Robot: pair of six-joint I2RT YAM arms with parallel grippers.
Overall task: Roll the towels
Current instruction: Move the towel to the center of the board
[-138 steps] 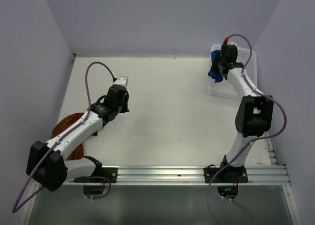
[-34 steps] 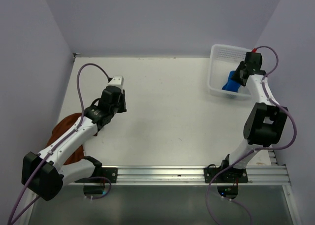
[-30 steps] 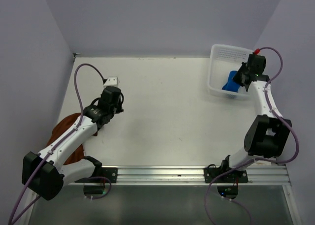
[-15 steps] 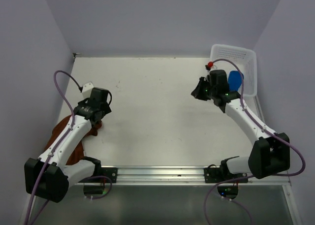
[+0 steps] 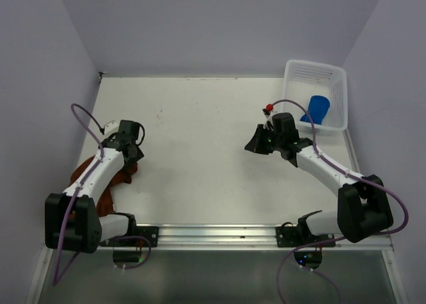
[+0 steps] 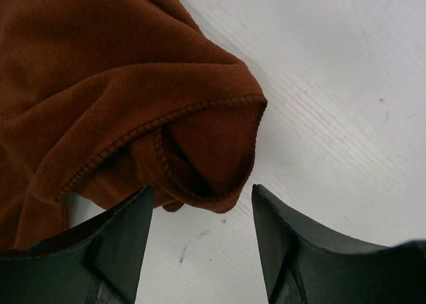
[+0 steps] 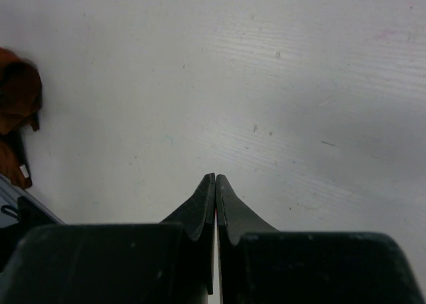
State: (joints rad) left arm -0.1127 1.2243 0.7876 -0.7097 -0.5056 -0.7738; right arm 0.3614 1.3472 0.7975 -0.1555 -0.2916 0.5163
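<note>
The rust-brown towel lies crumpled at the table's left edge, partly under my left arm. My left gripper hovers over its far corner. In the left wrist view the left gripper is open, and a folded hemmed corner of the brown towel lies just ahead of its fingers, not held. The blue towel sits rolled in the white basket. My right gripper is over the middle of the table. The right gripper is shut on nothing above bare table.
The basket stands at the back right corner. Purple walls close in on the left, back and right. The arms' metal rail runs along the near edge. The brown towel shows small at the far left of the right wrist view.
My left arm has drawn back left over the brown towel and its jaws have opened. My right arm has swung from the basket to the table's middle, leaving the blue towel inside.
</note>
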